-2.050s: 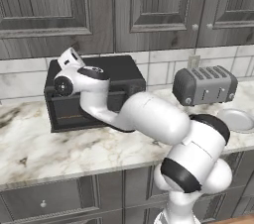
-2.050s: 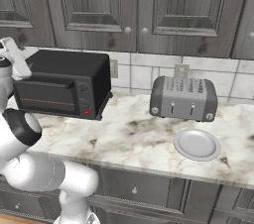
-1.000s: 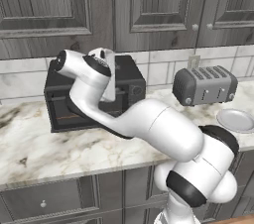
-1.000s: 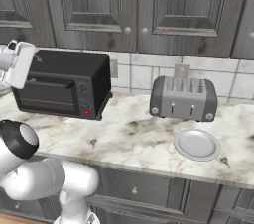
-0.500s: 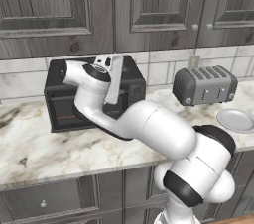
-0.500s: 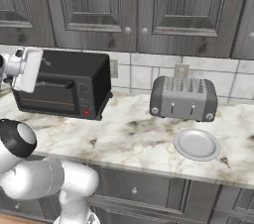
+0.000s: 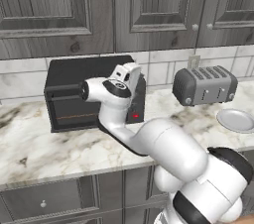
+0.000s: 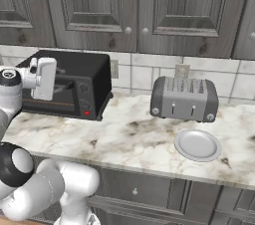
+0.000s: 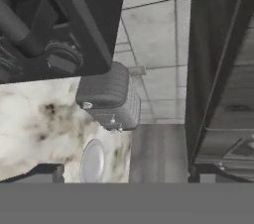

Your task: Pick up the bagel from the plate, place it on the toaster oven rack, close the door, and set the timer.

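Judging by the empty plate (image 8: 197, 145) and the shut door (image 8: 50, 98) of the toaster oven (image 7: 94, 93), you may have the bagel inside already, though you cannot see it or the rack. Your gripper (image 8: 44, 78) hangs wide open in front of the oven with nothing in it. What is left, it seems, is the timer knob (image 9: 61, 59) beside the door.
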Motion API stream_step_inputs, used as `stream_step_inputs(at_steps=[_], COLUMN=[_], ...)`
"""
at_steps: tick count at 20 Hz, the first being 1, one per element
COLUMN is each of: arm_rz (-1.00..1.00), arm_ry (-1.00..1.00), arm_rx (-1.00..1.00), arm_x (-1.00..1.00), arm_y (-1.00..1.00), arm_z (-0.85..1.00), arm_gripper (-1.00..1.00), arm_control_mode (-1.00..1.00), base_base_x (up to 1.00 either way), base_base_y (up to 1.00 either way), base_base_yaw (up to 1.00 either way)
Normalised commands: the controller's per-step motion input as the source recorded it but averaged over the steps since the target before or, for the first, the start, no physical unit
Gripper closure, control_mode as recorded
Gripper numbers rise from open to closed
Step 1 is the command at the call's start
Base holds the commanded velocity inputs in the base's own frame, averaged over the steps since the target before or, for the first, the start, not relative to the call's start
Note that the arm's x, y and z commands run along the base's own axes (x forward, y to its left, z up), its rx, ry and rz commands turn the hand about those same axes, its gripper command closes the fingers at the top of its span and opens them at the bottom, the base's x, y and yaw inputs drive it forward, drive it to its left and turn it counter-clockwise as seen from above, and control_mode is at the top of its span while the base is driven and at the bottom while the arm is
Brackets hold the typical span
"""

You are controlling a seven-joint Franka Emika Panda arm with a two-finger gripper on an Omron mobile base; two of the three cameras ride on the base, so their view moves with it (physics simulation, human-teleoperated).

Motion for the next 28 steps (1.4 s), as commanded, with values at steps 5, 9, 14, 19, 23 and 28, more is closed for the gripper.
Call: stream_step_inputs(at_steps=[5,9,14,19,23,28], arm_rz=[-0.02,-0.02,0.00,0.00,0.06,0.15], arm_ry=[-0.25,-0.21,-0.17,-0.04,0.02,0.07], arm_rx=[0.08,0.02,-0.03,-0.14,-0.26,-0.34], arm_x=[0.00,0.00,0.10,0.30,0.10,0.02], arm_y=[-0.50,-0.05,0.00,0.00,0.06,0.14], arm_z=[-0.30,-0.16,-0.09,-0.11,-0.10,-0.05], arm_gripper=[-1.00,-1.00,-1.00,-1.00,-1.00,-1.00], arm_control_mode=[-1.00,-1.00,-1.00,-1.00,-1.00,-1.00], base_base_x=[0.00,0.00,0.00,0.00,0.00,0.00], base_base_y=[0.00,0.00,0.00,0.00,0.00,0.00], base_base_yaw=[0.00,0.00,0.00,0.00,0.00,0.00])
